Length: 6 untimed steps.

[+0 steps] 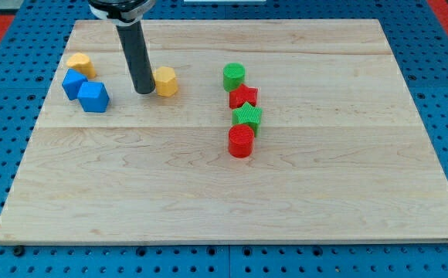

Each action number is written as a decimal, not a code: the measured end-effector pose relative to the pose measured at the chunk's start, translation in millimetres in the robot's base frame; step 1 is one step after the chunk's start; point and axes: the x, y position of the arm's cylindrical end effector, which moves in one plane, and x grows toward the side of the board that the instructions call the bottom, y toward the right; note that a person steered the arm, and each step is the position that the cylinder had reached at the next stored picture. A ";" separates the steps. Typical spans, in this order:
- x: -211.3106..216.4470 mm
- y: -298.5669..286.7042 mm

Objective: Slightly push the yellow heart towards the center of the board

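My tip (144,91) rests on the board just left of a yellow block (166,80), touching it or nearly so. This block looks like a hexagon, though its shape is hard to make out. It lies in the upper left-centre of the board. A second yellow block (79,64) sits further left near the top-left corner, and it looks like the heart. The dark rod rises from my tip to the view's top.
Two blue blocks (73,82) (93,96) lie left of my tip. A column right of centre holds a green cylinder (234,76), a red star (243,96), a green star (248,116) and a red cylinder (241,141). The wooden board (224,216) lies on a blue pegboard.
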 end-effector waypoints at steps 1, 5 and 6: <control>-20.2 9.0; -73.3 -185.9; -50.9 -183.7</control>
